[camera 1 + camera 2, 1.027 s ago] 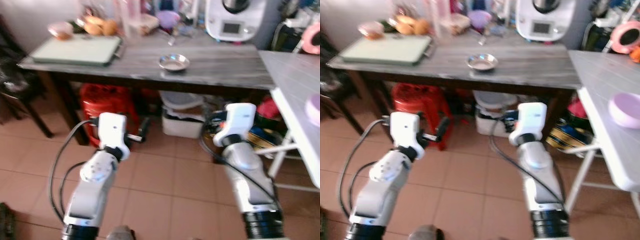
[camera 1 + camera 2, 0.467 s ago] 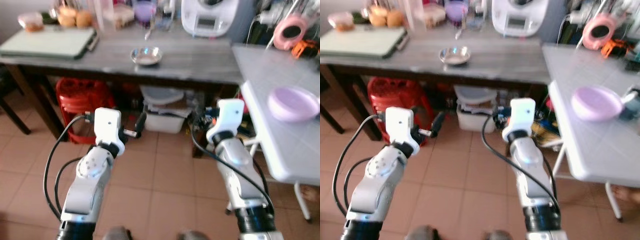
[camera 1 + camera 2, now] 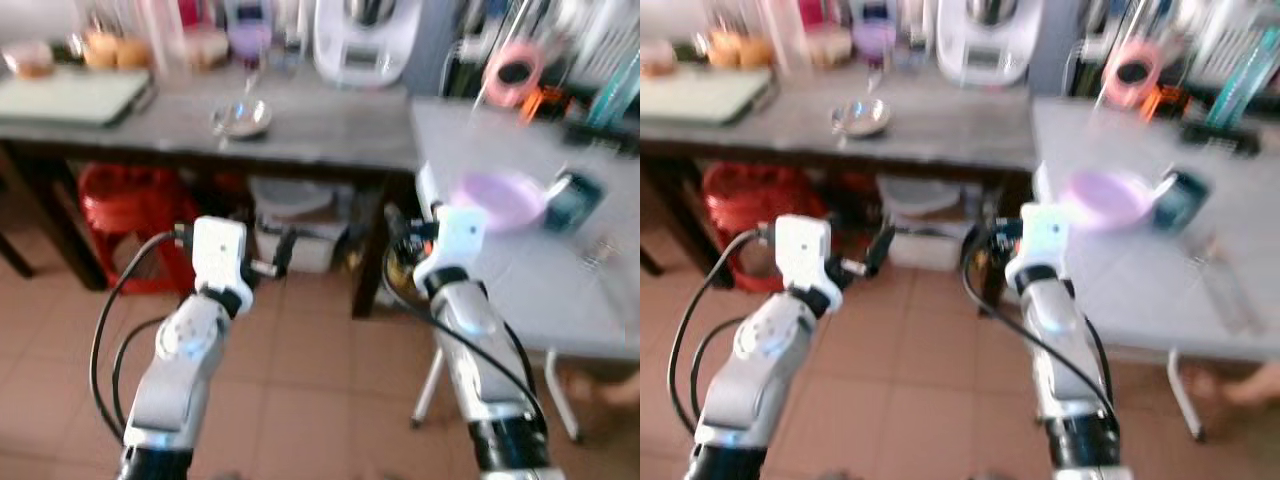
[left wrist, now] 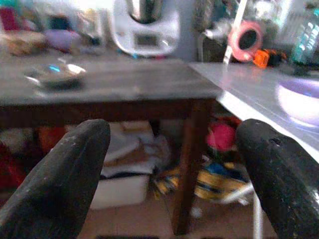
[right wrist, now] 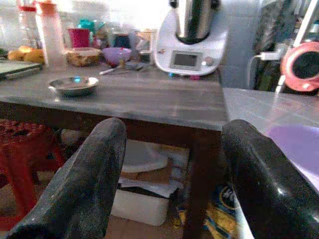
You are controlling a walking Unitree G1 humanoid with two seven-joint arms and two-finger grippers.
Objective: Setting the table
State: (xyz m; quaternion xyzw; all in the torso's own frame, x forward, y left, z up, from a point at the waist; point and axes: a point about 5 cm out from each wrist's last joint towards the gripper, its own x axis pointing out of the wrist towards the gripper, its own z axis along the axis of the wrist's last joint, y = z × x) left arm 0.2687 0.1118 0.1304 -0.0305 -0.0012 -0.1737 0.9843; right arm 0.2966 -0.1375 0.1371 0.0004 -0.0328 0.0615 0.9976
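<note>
Dark wooden table (image 3: 330, 135) carries a white kitchen machine (image 5: 192, 42) and a small steel dish (image 5: 73, 85); adjoining white table (image 3: 560, 280) holds the purple bowl (image 3: 497, 196). Left gripper (image 4: 169, 164) and right gripper (image 5: 172, 169) hang over tiled floor short of both tables, fingers spread, holding nothing.

tables: 2 (image 3: 330, 140) (image 3: 520, 260) | steel bowl: 1 (image 3: 240, 117) | pink bowl: 1 (image 3: 497, 198)

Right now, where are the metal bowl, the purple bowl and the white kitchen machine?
metal bowl (image 5: 73, 85), right wrist view, centre of its rim.
purple bowl (image 3: 497, 197), left eye view, its inside.
white kitchen machine (image 5: 188, 52), right wrist view, front panel.
</note>
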